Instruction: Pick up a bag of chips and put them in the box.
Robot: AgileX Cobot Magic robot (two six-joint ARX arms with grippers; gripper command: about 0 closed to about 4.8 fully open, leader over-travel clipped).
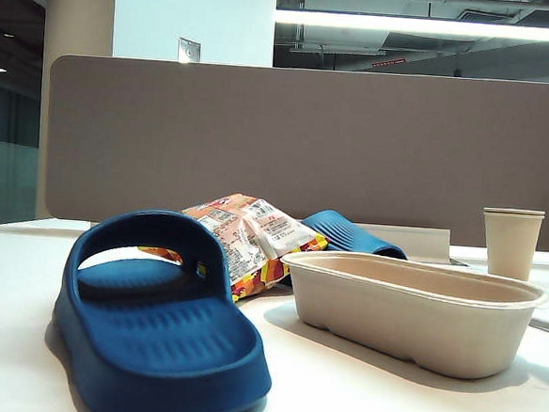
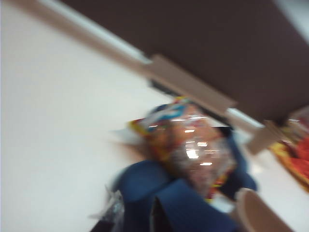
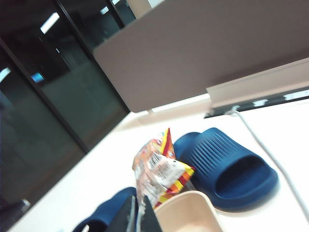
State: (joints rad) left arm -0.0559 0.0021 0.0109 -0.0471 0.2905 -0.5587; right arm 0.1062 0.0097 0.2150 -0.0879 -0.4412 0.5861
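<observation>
Counting two blue slippers on the worktop (image 1: pixel 411 404): near slipper (image 1: pixel 161 340), far slipper (image 1: pixel 353 235). Counting one bag of chips (image 1: pixel 249 233), lying between them. Counting one box (image 1: pixel 418 315) and one paper cup (image 1: pixel 511 241). Counting one grey partition (image 1: pixel 307 142) standing behind everything. Counting one white cable (image 3: pixel 260 145) running past the far slipper. Counting two pincers, one per wrist view: right pincer (image 3: pixel 139 220) showing as dark fingers just beside the box rim, left pincer (image 2: pixel 126 217) showing only as a dark blur by a slipper.
</observation>
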